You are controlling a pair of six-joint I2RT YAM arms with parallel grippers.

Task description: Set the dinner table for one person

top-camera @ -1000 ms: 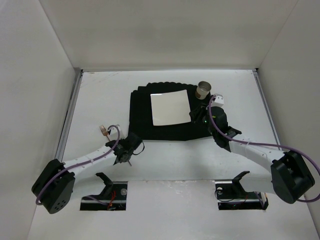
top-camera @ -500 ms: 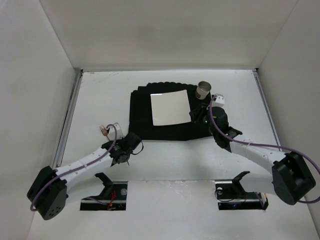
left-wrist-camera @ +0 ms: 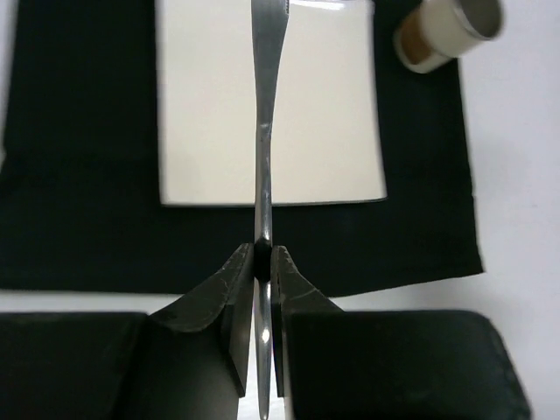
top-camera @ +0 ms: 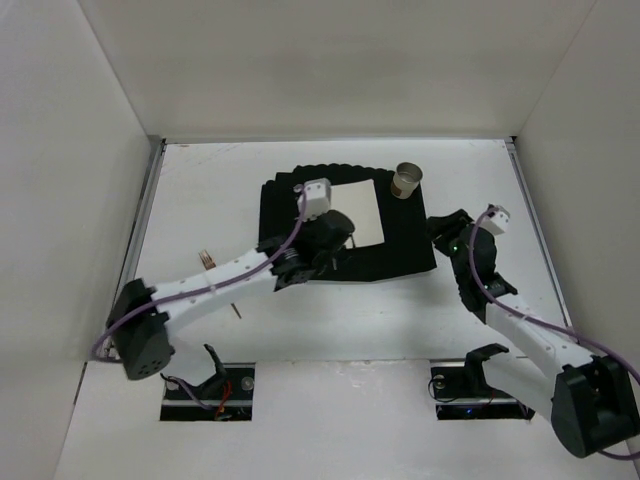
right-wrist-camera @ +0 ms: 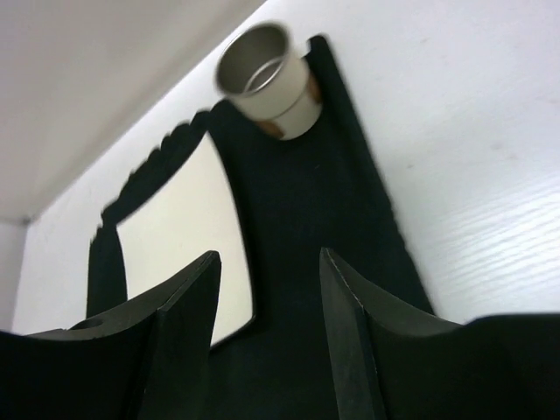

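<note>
The dinner table [top-camera: 200, 190] is a white surface bearing a black pleated mat [top-camera: 275, 215], a white square plate [top-camera: 360, 205] and a metal cup [top-camera: 407, 180] at the mat's far right corner. My left gripper [top-camera: 335, 232] hovers over the plate's near left part. In the left wrist view it [left-wrist-camera: 261, 254] is shut on a thin metal utensil [left-wrist-camera: 265, 131], seen edge-on and reaching out over the plate [left-wrist-camera: 210, 114]. My right gripper [top-camera: 440, 222] stands open by the mat's right edge. In the right wrist view nothing lies between its fingers [right-wrist-camera: 269, 255], and the cup [right-wrist-camera: 262, 74] is ahead.
A small brownish object [top-camera: 207, 260] lies on the table to the left of the mat, with its handle end [top-camera: 237, 310] nearer the front edge. White walls close in the table on three sides. Bare table [right-wrist-camera: 455, 157] lies right of the mat.
My left arm has swung from the near left of the table up over the plate, carrying the utensil. My right gripper has drawn back to the right from the plate and opened wider.
</note>
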